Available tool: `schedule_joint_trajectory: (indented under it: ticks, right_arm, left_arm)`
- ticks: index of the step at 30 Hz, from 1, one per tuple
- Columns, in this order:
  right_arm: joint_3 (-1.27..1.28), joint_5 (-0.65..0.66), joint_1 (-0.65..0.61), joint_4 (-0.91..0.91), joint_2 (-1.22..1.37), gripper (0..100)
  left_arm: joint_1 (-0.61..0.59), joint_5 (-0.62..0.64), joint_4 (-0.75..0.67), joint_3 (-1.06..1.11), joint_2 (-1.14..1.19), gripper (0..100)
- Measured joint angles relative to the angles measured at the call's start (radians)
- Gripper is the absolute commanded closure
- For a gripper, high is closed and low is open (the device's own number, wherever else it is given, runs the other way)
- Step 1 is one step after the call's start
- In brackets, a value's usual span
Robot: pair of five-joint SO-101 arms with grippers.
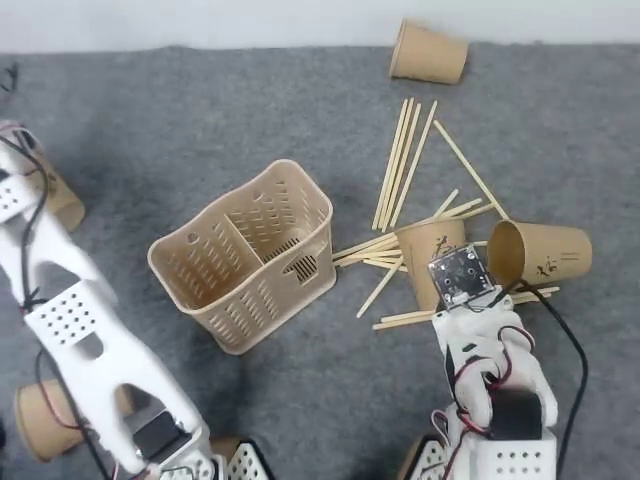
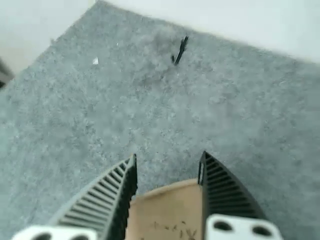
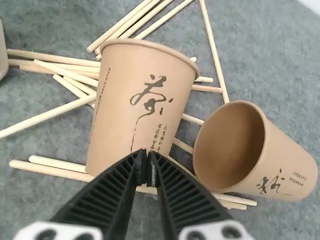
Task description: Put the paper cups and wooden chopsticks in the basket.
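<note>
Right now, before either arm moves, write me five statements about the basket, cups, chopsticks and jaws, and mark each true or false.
1. The basket already holds two cups. False: both of its compartments are empty.
2. The right gripper has its jaws shut. True.
3. The far cup lies on its side. True.
4. The left gripper is empty. False: a paper cup sits between its jaws.
5. The chopsticks lie scattered on the grey mat, outside the basket. True.
</note>
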Motion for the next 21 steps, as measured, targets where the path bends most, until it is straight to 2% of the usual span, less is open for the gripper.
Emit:
schedule_joint_trajectory:
  ticks: [6, 11, 14, 21]
  right_arm:
    - [0.029, -0.009, -0.005, 0.000, -0.002, 99.1]
    - [0.043, -0.009, -0.003, 0.000, -0.002, 99.1]
    - [0.043, -0.009, -0.003, 0.000, -0.002, 99.1]
    - [0.052, -0.009, -0.003, -0.015, -0.002, 99.1]
  left_arm:
    - [-0.017, 0.000, -0.157, 0.000, 0.063, 80]
    - [-0.012, 0.000, -0.218, 0.000, 0.101, 80]
    - [0.003, -0.025, -0.160, -0.005, 0.115, 80]
    - [0.015, -0.261, 0.087, -0.051, 0.103, 80]
